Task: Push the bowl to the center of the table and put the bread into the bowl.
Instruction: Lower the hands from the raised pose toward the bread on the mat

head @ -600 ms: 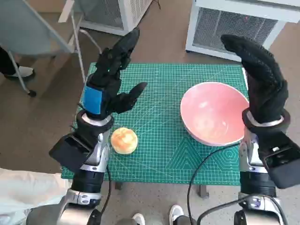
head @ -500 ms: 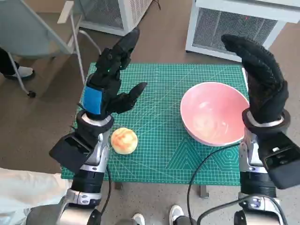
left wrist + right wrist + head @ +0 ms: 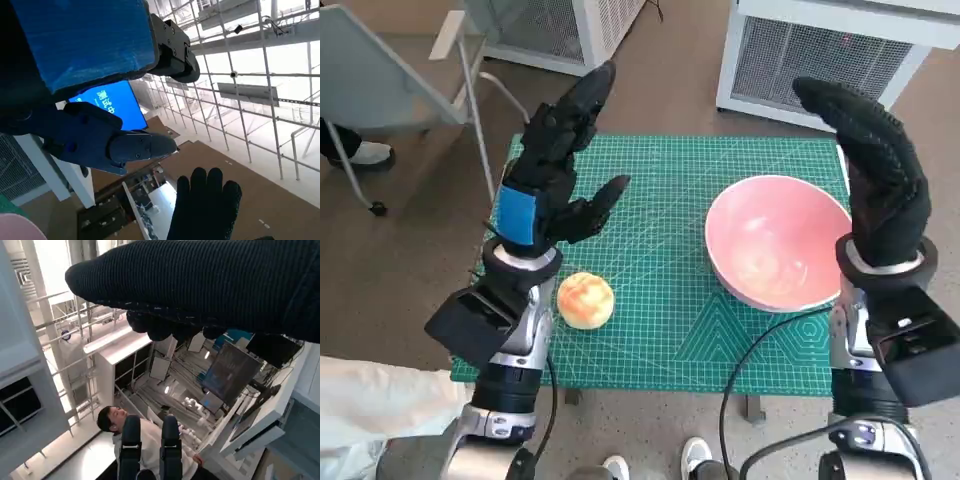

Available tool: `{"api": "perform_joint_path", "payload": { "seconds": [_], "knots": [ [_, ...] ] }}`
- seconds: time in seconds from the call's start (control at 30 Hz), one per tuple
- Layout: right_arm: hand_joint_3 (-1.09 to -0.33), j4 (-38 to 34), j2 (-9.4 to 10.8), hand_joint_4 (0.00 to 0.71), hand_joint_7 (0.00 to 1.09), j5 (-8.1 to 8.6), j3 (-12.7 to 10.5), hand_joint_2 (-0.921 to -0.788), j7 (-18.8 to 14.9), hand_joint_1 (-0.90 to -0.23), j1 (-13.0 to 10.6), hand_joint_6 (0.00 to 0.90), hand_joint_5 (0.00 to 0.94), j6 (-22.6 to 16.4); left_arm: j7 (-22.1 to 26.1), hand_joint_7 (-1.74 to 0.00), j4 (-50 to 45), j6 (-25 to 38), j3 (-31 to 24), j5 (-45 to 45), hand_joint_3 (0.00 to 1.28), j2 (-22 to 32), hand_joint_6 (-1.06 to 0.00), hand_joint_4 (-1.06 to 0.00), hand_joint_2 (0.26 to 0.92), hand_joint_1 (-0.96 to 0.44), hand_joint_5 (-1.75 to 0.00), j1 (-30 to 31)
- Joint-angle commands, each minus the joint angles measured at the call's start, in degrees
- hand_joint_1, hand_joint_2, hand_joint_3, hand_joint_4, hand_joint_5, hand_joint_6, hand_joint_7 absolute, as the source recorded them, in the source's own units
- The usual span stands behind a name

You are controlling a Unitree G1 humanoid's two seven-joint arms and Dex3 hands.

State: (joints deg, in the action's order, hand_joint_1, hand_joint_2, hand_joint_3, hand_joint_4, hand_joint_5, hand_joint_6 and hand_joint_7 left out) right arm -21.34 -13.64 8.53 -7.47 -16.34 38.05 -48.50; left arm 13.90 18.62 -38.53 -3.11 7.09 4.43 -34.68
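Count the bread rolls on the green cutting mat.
1. The round golden bread roll lies on the green cutting mat near its front left corner, beside the left forearm. The pink bowl looks empty; none seems hidden.

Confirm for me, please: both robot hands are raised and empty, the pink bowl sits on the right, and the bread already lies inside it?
Not quite: the bread lies on the green mat near the left robot hand, outside the bowl, as the head view shows. The rest holds, including the right robot hand.
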Motion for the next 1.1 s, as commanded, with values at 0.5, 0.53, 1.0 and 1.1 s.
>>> {"api": "perform_joint_path", "payload": {
  "seconds": [0.5, 0.53, 1.0, 1.1],
  "knots": [
    [-0.785, -8.0, -6.4, 0.228, 0.31, 4.43, -6.5, -0.921, -1.5, -0.581, -2.8, 0.15, 0.002, -3.8, -0.3, -0.37, -1.5, -0.7, 0.0, -0.2, 0.37, -0.1, -0.29, -0.39, 0.921, -0.45, -0.02, 1.5],
    [-0.785, -9.7, -6.9, 0.229, 0.31, 4.13, -7.8, -0.921, -0.5, -0.579, -3.0, 0.15, 0.003, -4.5, -0.3, -0.37, -1.5, -0.7, -0.1, -0.2, 0.37, 0.0, -0.29, -0.39, 0.921, -0.45, -0.02, 1.6],
    [-0.784, -34.2, -11.9, 0.255, 0.27, 1.18, -16.1, -0.921, 10.2, -0.552, -3.0, 0.183, 0.003, -4.8, -0.6, -0.39, -1.2, -0.5, -0.4, -0.3, 0.37, 0.5, -0.29, -0.39, 0.921, -0.46, -0.01, 2.2],
    [-0.797, -38.7, -12.1, 0.25, 0.25, 0.85, -15.9, -0.921, 11.1, -0.535, -2.8, 0.188, 0.001, -4.4, -0.7, -0.39, -1.4, -0.4, -0.4, -0.5, 0.37, 0.6, -0.29, -0.38, 0.921, -0.46, -0.01, 2.2]
  ]
}}
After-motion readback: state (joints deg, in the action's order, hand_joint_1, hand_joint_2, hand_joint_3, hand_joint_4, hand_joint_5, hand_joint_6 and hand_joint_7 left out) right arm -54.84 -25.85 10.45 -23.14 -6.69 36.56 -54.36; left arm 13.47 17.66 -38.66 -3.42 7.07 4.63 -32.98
